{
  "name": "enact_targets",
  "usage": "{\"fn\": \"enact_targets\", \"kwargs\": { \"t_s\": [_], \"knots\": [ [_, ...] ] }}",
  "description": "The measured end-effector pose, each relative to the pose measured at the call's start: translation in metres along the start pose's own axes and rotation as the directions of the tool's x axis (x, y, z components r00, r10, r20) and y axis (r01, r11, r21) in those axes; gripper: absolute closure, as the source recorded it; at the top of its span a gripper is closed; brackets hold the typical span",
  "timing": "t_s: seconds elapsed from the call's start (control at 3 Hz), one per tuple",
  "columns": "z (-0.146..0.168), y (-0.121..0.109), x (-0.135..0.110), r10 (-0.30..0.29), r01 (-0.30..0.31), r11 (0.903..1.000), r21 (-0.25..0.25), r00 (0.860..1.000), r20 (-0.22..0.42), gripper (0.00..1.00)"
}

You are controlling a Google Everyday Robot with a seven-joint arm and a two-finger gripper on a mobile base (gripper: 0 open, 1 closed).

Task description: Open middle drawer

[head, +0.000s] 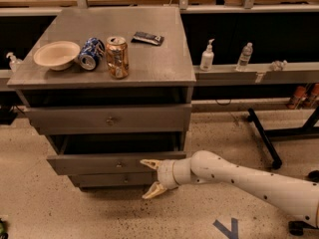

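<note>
Middle drawer sat pulled partway out below the top drawer. Gripper was low at its front, right of the knob, 2 fingers spread apart, gripping nothing.

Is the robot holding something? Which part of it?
Nothing. The cream two-finger tool is open by the right end of the wide grey middle drawer, gripping no part of it.
</note>
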State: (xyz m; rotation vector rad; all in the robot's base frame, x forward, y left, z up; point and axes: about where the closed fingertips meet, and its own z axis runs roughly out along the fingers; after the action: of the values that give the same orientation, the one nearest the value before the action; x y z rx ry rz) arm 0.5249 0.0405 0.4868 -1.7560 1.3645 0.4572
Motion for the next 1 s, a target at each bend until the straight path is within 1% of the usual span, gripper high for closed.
{"fn": "enact_targets", "kwargs": {
  "t_s": [0.33,0.67,1.0],
  "knots": [
    [0.011,-0.032,0.013,-0.02,0.02,0.9998,-0.002,0.999,-0.028,0.2],
    [0.035,-0.07,0.026,-0.042,0.041,0.9991,-0.014,0.996,-0.08,0.21],
    [0.062,-0.091,0.04,-0.054,0.047,0.9975,-0.053,0.989,-0.136,0.24]
  ]
}}
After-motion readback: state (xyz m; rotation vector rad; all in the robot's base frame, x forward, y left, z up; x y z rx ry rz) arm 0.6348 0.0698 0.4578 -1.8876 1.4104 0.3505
